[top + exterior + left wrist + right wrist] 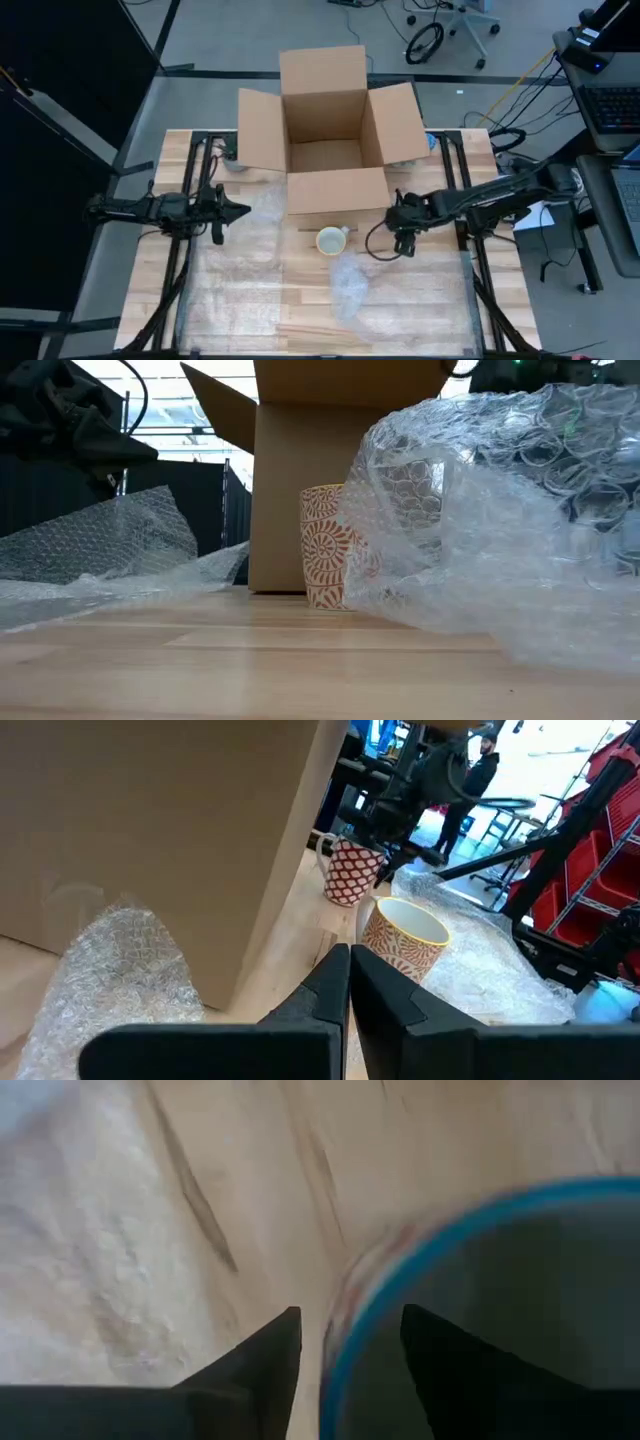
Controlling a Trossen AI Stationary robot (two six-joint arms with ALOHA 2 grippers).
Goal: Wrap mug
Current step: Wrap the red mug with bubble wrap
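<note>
Two mugs [331, 240] | wooden table [420, 300] | bubble wrap [235, 270] | cardboard box [325, 130]

— How many mugs?
— Two: a cream mug [331, 240] with an orange pattern, and a red-checked mug [350, 872] under the right arm.
— Boxes?
— One cardboard box [326, 130].
— Bubble wrap?
— Probably two sheets, one flat [240, 260], one crumpled [350, 285]; the overlap is hard to read.

Glossy ceramic mug [330, 241] (patterned), matt cardboard box [325, 130], smooth pale wood table [420, 290].
</note>
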